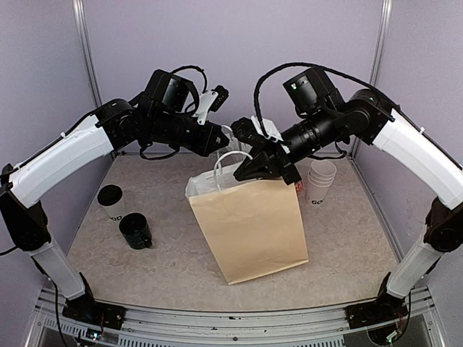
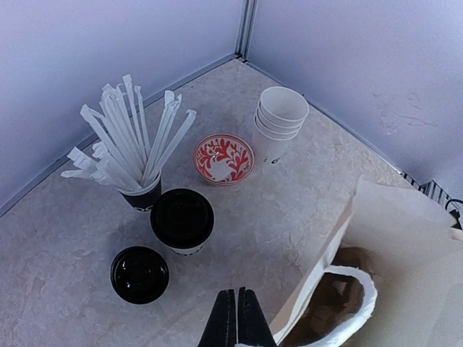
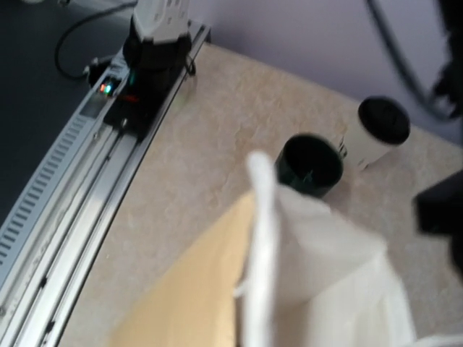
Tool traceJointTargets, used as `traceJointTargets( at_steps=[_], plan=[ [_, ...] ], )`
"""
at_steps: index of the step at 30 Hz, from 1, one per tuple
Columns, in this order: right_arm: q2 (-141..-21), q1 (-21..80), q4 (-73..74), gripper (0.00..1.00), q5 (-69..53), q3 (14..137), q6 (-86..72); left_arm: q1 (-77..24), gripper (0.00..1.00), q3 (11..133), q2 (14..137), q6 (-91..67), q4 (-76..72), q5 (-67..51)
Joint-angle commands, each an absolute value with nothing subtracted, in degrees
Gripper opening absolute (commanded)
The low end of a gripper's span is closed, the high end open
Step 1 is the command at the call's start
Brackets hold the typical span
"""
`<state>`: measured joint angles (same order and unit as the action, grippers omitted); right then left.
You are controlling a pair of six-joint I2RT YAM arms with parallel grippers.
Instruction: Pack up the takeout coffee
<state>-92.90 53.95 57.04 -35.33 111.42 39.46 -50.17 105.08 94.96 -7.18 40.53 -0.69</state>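
Note:
The takeout coffee (image 1: 111, 196), a white cup with a black lid, stands on the table at the left, away from both grippers. It also shows in the right wrist view (image 2: 181, 218) (image 3: 377, 130). A brown paper bag (image 1: 253, 224) stands upright in the middle, its mouth open. My left gripper (image 1: 223, 139) hovers over the bag's back left corner. Its fingers (image 2: 230, 318) are pressed shut on one of the bag's white handles. My right gripper (image 1: 242, 172) sits at the bag's top edge, shut on the other white handle (image 3: 262, 217), which hides its fingers in the right wrist view.
A dark green mug (image 1: 135, 231) stands just in front of the coffee. A stack of white cups (image 1: 320, 181) is right of the bag. The left wrist view shows a black cup of straws (image 2: 137, 155) and a red patterned bowl (image 2: 223, 158). Walls enclose three sides.

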Motion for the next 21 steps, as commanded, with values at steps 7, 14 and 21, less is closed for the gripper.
traceJointTargets(
  at_steps=[7,14,21],
  plan=[
    [-87.4,54.4,56.1,0.48,-30.2,101.0,40.3,-50.3,0.47,107.4,98.1,-4.6,43.0,-1.2],
    [-82.8,51.8,61.8,0.76,-32.4,105.5,41.7,-55.0,0.74,107.8,94.9,1.1,44.9,6.0],
    [-79.4,45.5,61.1,0.77,-32.8,105.5,41.4,-53.4,0.76,100.0,88.8,1.5,43.2,8.4]
  ],
)
